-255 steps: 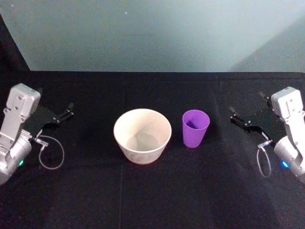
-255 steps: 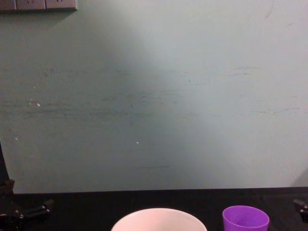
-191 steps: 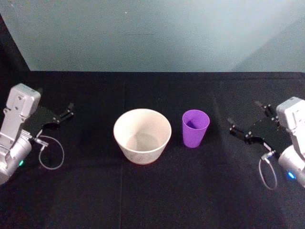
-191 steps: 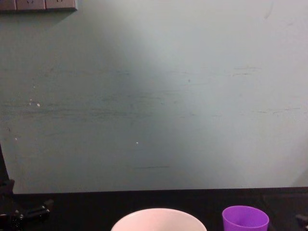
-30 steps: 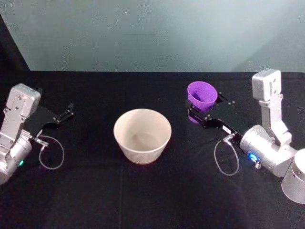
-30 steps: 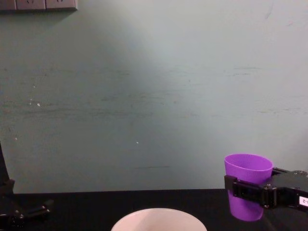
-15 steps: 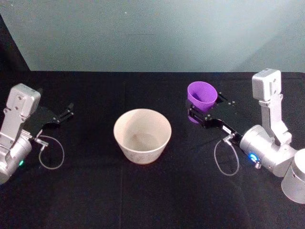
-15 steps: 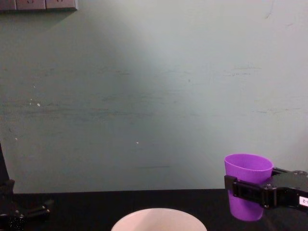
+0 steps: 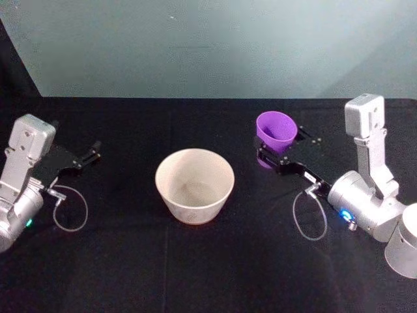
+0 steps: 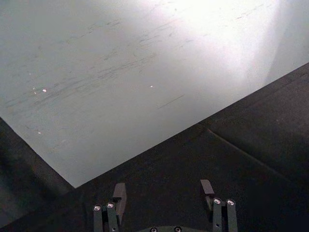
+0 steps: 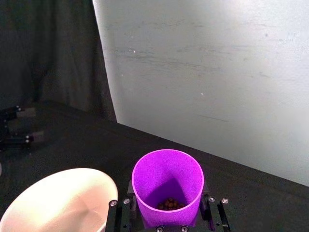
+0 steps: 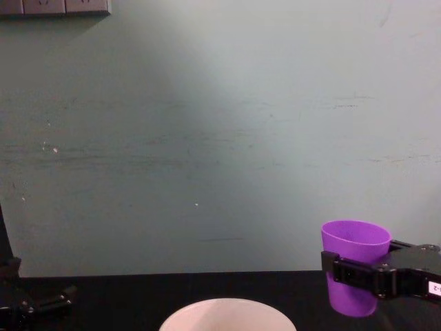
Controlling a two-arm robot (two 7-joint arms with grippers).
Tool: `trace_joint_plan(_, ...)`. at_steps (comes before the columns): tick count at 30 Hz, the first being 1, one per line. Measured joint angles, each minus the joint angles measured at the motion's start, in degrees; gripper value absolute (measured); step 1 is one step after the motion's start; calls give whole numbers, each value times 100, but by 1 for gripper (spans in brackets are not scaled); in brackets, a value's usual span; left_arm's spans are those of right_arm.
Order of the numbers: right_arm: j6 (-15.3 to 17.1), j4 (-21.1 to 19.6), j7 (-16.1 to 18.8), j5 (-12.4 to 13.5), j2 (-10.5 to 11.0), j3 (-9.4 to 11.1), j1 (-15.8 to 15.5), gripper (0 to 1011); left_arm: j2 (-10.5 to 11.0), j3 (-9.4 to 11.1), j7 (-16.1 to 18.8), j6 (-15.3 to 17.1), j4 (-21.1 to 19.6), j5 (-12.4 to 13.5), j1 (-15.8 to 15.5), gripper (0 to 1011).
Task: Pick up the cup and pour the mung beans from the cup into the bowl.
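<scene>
Cup is in the right gripper, clear of the black table, to the right of the bowl and slightly farther back, apart from it. The chest view shows the cup upright, mouth up. Black fingers clamp it across the middle, one on each side.

Contents: the right wrist view shows a small cluster of dark brown mung beans at the bottom of the cup, well below the rim. The bowl's inside reads as plain pale surface in the head view; cannot tell whether anything lies on its floor.

Left gripper sits parked at the far left of the table, well apart from the bowl. Its fingers are spread wide, with bare table between them in the left wrist view.

Hidden or cut off:
- Cup base is covered by the near finger in the head view.
- Chest view cuts the bowl at the lower edge, so only the rim arc shows.
- Right wrist view crops the bowl at the frame corner.
- The far finger is mostly behind the cup in the chest view.
</scene>
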Motion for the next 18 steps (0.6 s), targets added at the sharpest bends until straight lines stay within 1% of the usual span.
trace_joint_plan(18, 0, 0, 0, 0, 0, 0, 0, 722, 0, 0, 0, 0, 0, 0, 0, 1000)
